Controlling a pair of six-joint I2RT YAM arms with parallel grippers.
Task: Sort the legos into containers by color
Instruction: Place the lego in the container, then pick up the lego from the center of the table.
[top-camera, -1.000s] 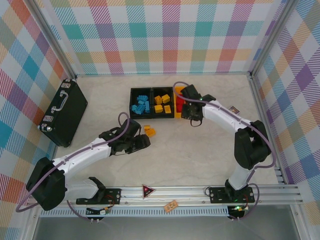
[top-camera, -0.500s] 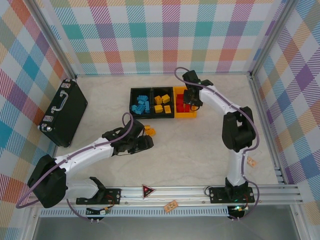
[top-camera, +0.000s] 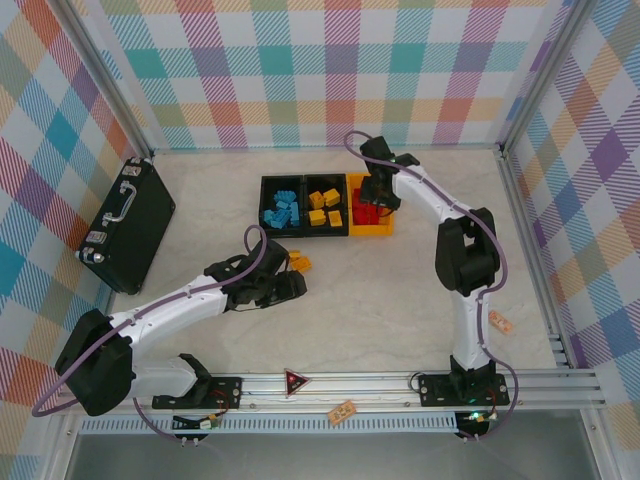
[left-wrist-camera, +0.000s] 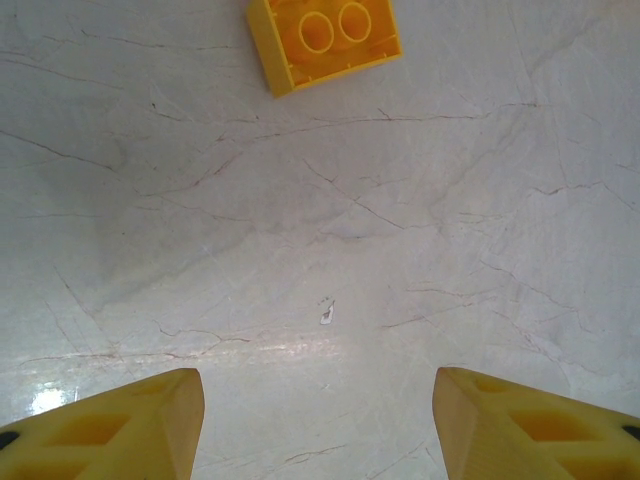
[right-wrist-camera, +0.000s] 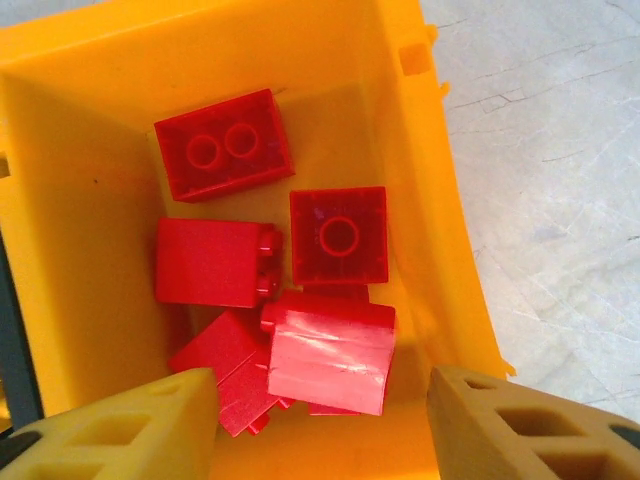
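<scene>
Marbled worktop (left-wrist-camera: 400, 250): yellow lego (left-wrist-camera: 322, 38) ahead of the parted, empty left end effector (left-wrist-camera: 315, 420) is cropped; right end effector (right-wrist-camera: 320, 420) spread, empty, above red legos (right-wrist-camera: 330, 350).

Left arm (top-camera: 170, 308), right arm (top-camera: 422, 197): white links, black joints, purple cable loops (top-camera: 252, 232), black base plates (top-camera: 215, 388), yellow-orange fingers (left-wrist-camera: 120, 432).

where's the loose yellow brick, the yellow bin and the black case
yellow brick (left-wrist-camera: 322, 40), left wrist view, its upward face
yellow bin (right-wrist-camera: 445, 250), right wrist view, right wall
black case (top-camera: 135, 235), top view, lid centre
</scene>
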